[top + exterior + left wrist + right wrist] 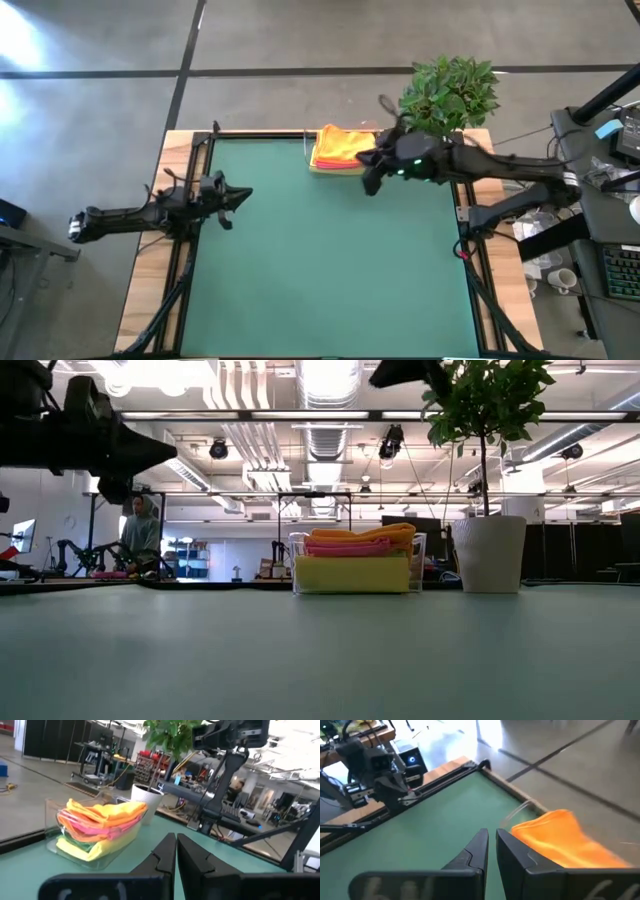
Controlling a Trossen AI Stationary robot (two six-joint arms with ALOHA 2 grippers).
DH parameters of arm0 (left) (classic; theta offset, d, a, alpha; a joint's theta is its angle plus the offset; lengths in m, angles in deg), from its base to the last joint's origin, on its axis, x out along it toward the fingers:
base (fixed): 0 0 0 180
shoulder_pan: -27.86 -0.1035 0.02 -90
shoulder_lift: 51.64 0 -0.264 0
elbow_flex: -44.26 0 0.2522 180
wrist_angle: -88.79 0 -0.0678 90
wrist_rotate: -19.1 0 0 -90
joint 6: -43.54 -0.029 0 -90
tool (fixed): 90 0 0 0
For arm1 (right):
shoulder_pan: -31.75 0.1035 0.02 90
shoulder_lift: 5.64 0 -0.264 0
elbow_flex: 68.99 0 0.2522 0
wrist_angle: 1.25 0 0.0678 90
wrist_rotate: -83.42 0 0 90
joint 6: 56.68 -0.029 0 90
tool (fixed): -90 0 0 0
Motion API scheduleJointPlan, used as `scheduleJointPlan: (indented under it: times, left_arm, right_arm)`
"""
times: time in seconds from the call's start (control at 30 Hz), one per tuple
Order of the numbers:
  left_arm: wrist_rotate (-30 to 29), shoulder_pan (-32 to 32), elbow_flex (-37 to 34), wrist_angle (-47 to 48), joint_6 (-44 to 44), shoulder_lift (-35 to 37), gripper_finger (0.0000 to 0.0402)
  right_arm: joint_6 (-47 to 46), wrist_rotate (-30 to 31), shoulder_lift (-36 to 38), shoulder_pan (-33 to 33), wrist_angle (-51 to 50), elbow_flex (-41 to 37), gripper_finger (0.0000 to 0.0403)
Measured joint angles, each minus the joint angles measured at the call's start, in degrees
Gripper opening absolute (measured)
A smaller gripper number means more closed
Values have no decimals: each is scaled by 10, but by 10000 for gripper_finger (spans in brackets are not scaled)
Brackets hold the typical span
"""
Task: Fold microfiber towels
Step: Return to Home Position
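Note:
The microfiber towels [338, 147] lie folded in a stack inside a clear container [55, 845] at the far edge of the green mat. An orange towel [560, 840] is on top, with pink and green ones below it and a yellow one [352, 574] at the bottom. My right gripper [368, 185] hovers high above the mat just in front of the stack, shut and holding nothing [492, 845]. My left gripper [243, 196] is at the table's left side, level, pointing across the mat toward the stack, shut with nothing in it [176, 855].
A potted plant [450, 90] in a white pot [489, 553] stands right of the container at the far right corner. The green mat [330, 270] spreads out in front of the stack. A person [141, 532] is in the room beyond the table.

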Motion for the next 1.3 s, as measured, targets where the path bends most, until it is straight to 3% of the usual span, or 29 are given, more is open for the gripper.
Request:
scheduleJointPlan:
  times: [0.33, 0.53, 0.73, 0.93, 1.07, 1.3]
  left_arm:
    - [0, 0, 0, -1, 0, 36, 1]
    - [1, 0, 22, -7, 1, 64, 1]
    - [1, 0, 30, -5, 1, 59, 1]
    - [-2, 0, 28, 0, 0, 59, 1]
    - [-2, 0, 28, 0, 0, 59, 2]
    - [-2, 0, 28, -1, 0, 56, 2]
  right_arm:
    - [98, 84, 174, -27, -126, -12, 28]
    - [76, 90, 286, -27, -129, -122, 28]
    - [32, 73, 392, -25, -61, -280, 28]
    - [20, -8, 472, -20, 58, -420, 28]
    - [20, -51, 507, -20, 131, -487, 28]
    - [8, -63, 560, -20, 193, -573, 28]
